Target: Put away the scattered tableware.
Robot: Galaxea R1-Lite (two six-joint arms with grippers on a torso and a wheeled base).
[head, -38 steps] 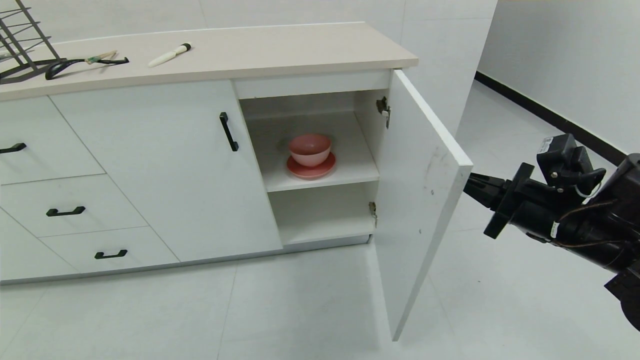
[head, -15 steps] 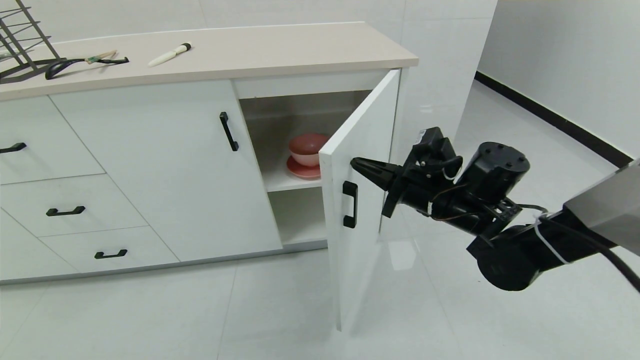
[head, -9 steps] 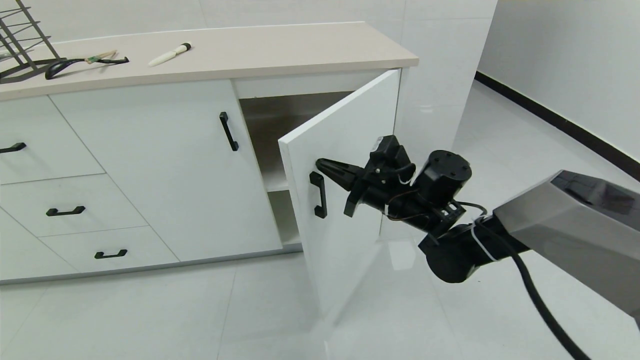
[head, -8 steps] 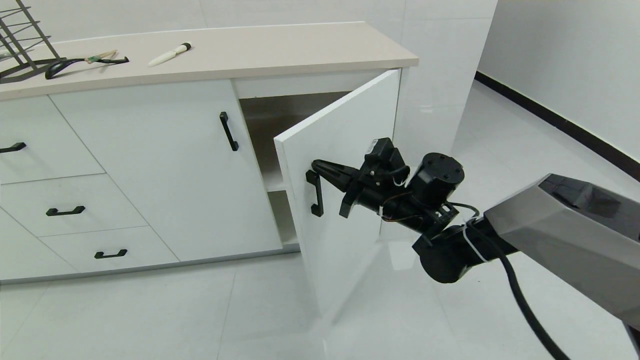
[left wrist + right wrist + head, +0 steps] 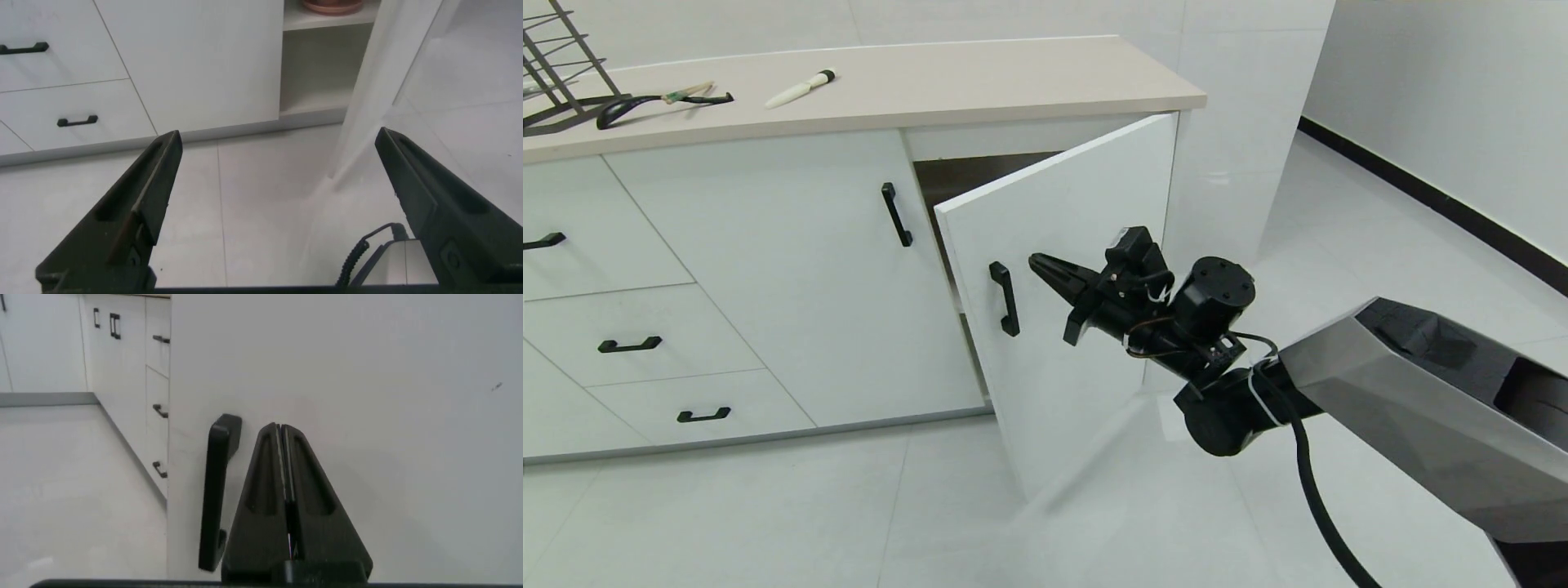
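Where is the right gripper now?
Head view, near centre: the right gripper, shut, has its tip at the outer face of the partly open cabinet door, just right of the black handle.

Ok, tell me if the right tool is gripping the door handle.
No, the shut tool is beside the handle, not around it.
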